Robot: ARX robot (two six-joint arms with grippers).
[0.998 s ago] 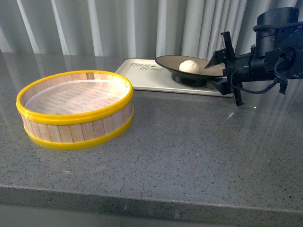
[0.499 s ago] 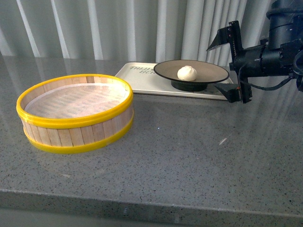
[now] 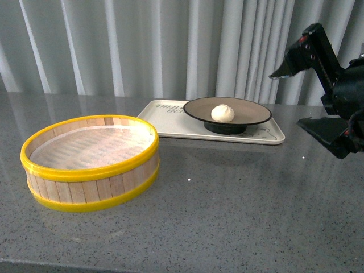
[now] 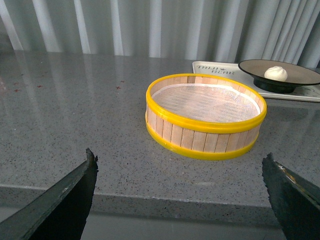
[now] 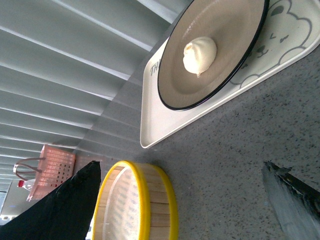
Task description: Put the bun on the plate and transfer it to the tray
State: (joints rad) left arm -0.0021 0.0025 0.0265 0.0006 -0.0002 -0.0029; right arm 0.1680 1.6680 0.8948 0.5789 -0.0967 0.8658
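Right pincer (image 3: 324,99), raised at the far right of the scene with its jaws spread wide and nothing between them, standing apart from the tray and to its right. Left pincer (image 4: 182,192), likewise spread wide and empty, seen only in the left wrist view, hanging near the front edge of the grey speckled surface (image 3: 239,193). Bun (image 3: 222,113), white with a pleated top, resting near the middle of the plate (image 3: 250,111), whose tan face is ringed by a black rim. Plate standing on its black foot on the cream tray (image 3: 170,122), toward the tray's right half; dark lettering shows at the tray's far left corner, and a printed bear face at its right end appears in the right wrist view. Steamer basket (image 3: 91,162), round, of wooden slats with yellow rims, standing on the surface to the left of and nearer than the tray, apart from it. Pale pleated curtain (image 3: 142,45) behind the surface.
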